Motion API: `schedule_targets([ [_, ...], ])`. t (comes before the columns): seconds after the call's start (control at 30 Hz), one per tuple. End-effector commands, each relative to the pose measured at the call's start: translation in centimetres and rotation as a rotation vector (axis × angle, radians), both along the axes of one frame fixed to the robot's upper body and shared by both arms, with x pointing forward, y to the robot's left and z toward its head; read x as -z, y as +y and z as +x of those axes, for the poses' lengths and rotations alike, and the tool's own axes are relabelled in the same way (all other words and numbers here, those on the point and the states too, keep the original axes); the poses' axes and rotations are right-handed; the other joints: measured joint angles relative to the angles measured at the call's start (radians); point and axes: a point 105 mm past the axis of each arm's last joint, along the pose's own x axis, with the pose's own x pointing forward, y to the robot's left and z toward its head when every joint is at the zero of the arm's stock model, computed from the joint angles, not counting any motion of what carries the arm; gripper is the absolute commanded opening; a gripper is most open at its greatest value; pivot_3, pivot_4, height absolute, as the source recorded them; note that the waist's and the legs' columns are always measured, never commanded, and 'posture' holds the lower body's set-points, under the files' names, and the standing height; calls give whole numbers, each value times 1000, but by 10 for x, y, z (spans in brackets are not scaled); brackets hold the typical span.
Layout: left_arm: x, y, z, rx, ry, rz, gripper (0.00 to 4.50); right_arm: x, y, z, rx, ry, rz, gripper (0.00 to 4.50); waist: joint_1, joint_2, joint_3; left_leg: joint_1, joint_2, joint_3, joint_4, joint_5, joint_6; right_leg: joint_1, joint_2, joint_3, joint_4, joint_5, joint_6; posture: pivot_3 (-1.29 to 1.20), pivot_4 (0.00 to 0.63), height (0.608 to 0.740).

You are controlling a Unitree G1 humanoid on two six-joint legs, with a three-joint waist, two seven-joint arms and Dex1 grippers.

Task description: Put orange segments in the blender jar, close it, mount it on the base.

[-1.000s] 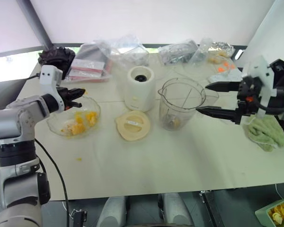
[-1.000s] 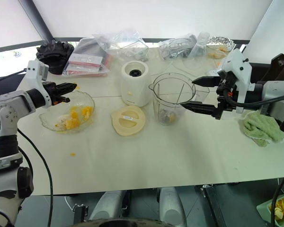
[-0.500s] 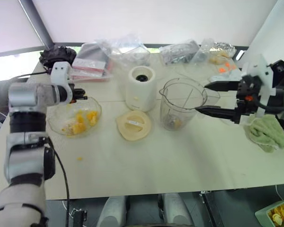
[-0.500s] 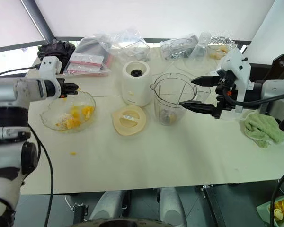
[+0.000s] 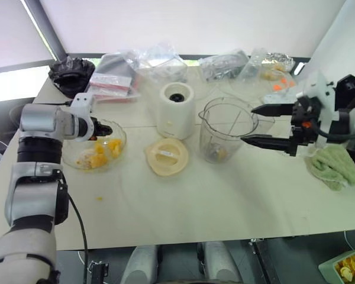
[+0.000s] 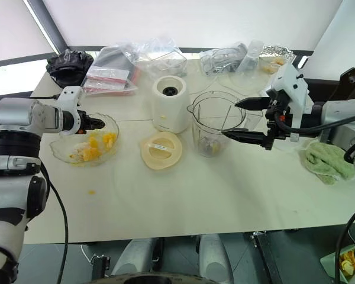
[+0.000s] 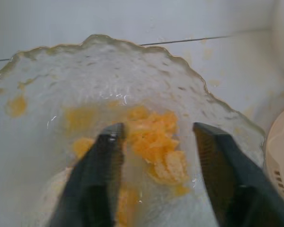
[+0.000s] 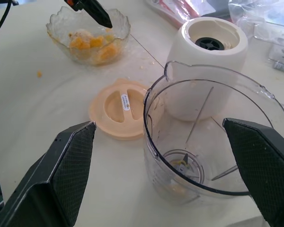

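Left wrist view: the left gripper point(image 7: 156, 142) is seen with its two black fingers spread apart over the wavy-edged clear bowl point(image 7: 189, 80), and a clump of orange segments point(image 7: 156, 142) lies below the fingers, not pinched. The tips do not touch the fruit.

The blender jar point(image 5: 228, 130) is taken as landmark. It stands upright on the table point(image 5: 225, 201), uncovered, with its dark blade point(image 8: 183, 163) and a few yellowish bits at the bottom. Just behind the jar and to its left, the white base point(image 5: 176, 111) is set, its round black socket facing up. In front of the base and left of the jar, the cream-yellow lid point(image 5: 166, 157) lies flat; a small white label is carried on it, but its writing cannot be read. Farther left of the jar the bowl is placed. Right of the jar, the right gripper point(image 5: 261, 125) is held with its fingers wide apart, empty, near the rim. Beyond it, a green cloth point(image 5: 334, 165) lies on the table.
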Motion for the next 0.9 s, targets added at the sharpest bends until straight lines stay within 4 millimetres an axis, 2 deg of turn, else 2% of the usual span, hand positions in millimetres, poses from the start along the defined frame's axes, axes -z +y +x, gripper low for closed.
schedule_targets([
  [0.03,-6,4,1,14,-29,22,4398,-11,1,-3,-3,-57,2,4500,0,0,0,0,0,0,0,0,0,0,0,0,0,0,0,0,150,740],
  [0.2,3,1,1,38,-3,23,4398,-10,1,-4,-3,-55,2,4500,-1,0,0,0,0,0,0,0,0,0,0,0,0,0,0,0,150,740],
  [0.4,30,-12,-6,90,89,16,4398,-8,1,-4,4,-53,0,4500,-1,0,0,0,0,0,0,0,0,0,0,0,0,0,0,0,150,740],
  [0.6,48,-16,-5,108,115,35,4398,-7,1,-5,10,-51,1,4500,1,0,0,0,0,0,0,0,0,0,0,0,0,0,0,0,150,740],
  [0.9,56,-10,8,109,81,76,4398,-7,0,-7,25,-55,4,4500,3,0,0,0,0,0,0,0,0,0,0,0,0,0,0,0,150,740],
])
